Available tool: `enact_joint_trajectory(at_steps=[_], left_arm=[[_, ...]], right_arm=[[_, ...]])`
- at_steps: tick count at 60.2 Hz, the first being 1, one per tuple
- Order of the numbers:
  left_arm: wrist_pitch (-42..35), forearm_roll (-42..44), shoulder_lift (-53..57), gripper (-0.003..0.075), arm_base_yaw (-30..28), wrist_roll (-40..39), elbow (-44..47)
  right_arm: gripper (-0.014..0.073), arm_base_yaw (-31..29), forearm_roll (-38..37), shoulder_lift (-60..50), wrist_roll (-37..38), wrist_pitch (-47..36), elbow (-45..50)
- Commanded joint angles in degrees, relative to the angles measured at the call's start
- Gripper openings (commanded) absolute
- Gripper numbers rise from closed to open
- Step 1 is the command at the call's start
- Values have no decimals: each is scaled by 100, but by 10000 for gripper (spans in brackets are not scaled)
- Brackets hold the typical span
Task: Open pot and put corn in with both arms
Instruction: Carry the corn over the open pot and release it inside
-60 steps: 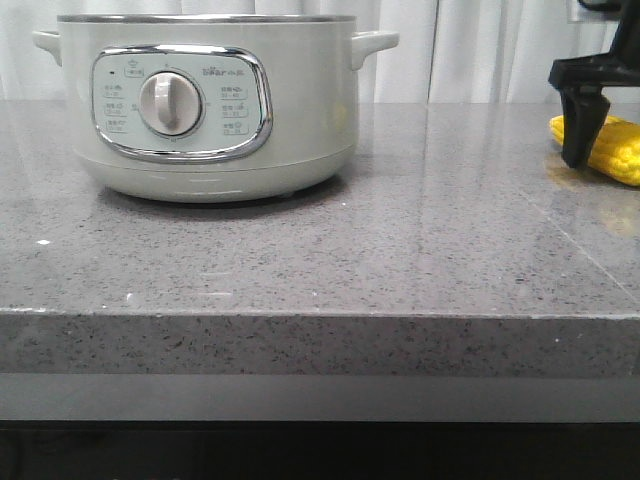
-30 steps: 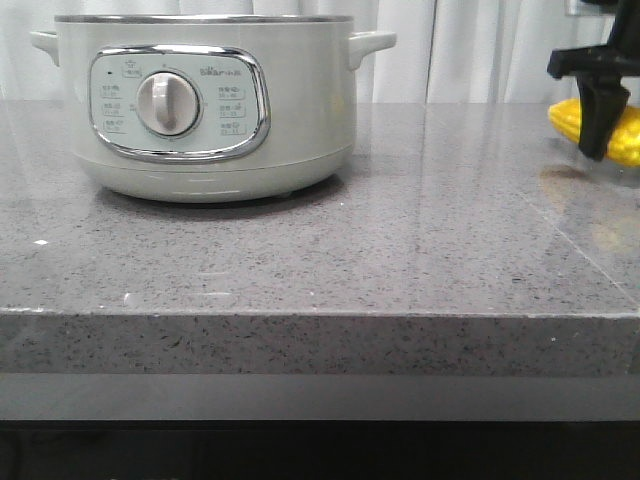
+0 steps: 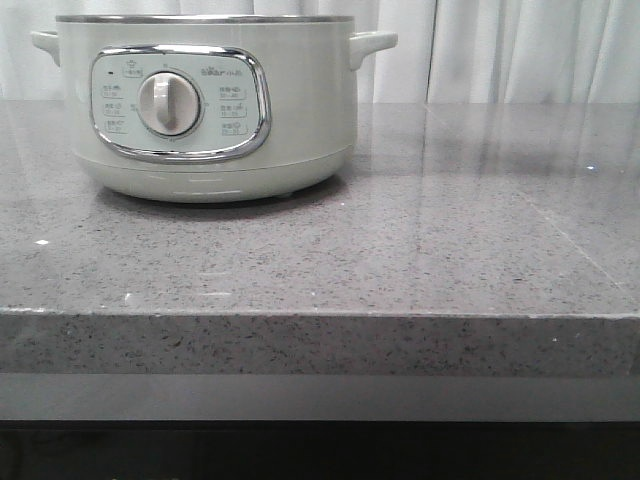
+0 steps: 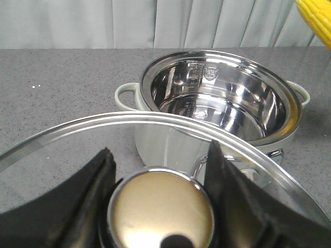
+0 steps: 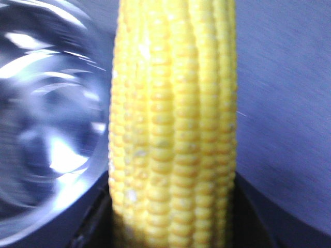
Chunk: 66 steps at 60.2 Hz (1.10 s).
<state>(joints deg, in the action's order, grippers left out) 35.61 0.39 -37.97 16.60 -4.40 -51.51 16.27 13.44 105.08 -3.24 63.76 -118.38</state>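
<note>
Right gripper (image 5: 173, 227) clutches the corn (image 5: 173, 124) near the open pot (image 4: 222, 103), left gripper (image 4: 160, 170) grips the lid (image 4: 155, 129); lowering the cob inside seems next.

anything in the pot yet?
No. In the left wrist view the pot shows a bare steel interior, while the corn sits between the right gripper's fingers.

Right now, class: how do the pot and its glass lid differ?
The pot stands open on the counter; the lid is held off it by the left gripper. The pot is opaque cream-green with a steel bowl; the lid is clear glass. Both are round with steel rims.
</note>
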Motion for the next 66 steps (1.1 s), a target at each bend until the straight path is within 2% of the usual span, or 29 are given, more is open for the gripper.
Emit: enact_joint_trajectory(at_steps=[1,20,43,46,54,58,66], left_arm=[[-856,-39,30,229,-9,-52,-212],[-856,-39,30,229,-9,-52,-212],[-856,-39,30,229,-9,-52,-212],[-856,-39,30,229,-9,-52,-212],[-856,-39,30,229,-9,-52,-212],[-856,-39,30,229,-9,-52,-212],[-856,-39,30,229,-9,-52,-212]], right_arm=[[328,372,308,-320,-93,-516,-285],[328,1367,395,58,-93,-1143,-285],[336,1557,376,682,-93,-932,-285],[372,1557,377,712,-93,-932,-285],[549,1557,377,766,-93,-938,-285],[612,1557,375,766,-93,-976,-285],[633,1546,375,723,-93,-1037,-285]])
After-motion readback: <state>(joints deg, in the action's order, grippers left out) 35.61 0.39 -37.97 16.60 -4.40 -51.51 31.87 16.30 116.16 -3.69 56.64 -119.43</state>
